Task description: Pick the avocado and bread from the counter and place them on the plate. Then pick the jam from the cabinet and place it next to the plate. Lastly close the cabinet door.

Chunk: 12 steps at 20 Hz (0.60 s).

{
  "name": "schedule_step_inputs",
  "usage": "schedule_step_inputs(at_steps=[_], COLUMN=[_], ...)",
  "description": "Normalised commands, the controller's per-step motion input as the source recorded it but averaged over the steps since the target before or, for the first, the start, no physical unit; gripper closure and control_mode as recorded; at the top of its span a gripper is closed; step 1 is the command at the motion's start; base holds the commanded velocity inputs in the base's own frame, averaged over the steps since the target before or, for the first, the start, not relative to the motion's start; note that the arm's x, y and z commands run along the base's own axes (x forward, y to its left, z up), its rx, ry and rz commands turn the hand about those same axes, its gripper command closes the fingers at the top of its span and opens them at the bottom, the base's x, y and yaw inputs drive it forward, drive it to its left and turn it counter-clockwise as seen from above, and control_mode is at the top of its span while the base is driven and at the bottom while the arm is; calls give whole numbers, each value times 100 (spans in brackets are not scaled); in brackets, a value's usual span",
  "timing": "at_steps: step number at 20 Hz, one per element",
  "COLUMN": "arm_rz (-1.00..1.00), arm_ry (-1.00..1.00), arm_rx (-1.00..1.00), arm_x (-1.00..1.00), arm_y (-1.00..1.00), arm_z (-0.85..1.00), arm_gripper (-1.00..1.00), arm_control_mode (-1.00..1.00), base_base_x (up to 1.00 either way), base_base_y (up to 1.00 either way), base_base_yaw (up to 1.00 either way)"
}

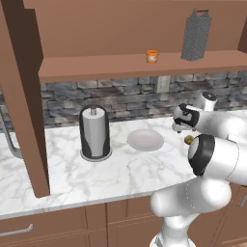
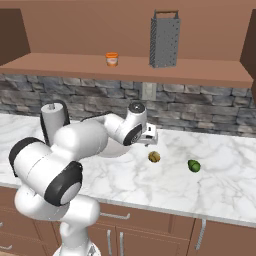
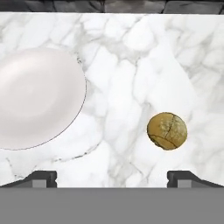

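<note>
The yellow-brown bread lies on the white marble counter, just right of the pale plate. My gripper hangs above the counter between them, open and holding nothing, with its fingertips wide apart. From the right base camera the bread sits just below and right of the gripper, and the dark green avocado lies farther right. The orange jam stands on the shelf of the cabinet. The cabinet door stands swung open at the left.
A grey metal grater stands on the shelf right of the jam. A dark paper-towel holder stands on the counter left of the plate. A stone backsplash runs behind the counter, with brown drawers below.
</note>
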Motion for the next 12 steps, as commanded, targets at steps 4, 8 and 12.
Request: schedule_step_inputs(at_steps=[4,8,12], arm_rz=[-1,-2,-5], arm_ry=[2,1,2], arm_rx=[0,0,0], arm_x=[16,16,13], arm_y=[-19,-17,-18], arm_z=[-28,-23,-20], arm_gripper=[-100,-100,-100], arm_control_mode=[-100,-100,-100], base_base_x=[0,0,0], base_base_y=[0,0,0], base_base_yaw=[0,0,0])
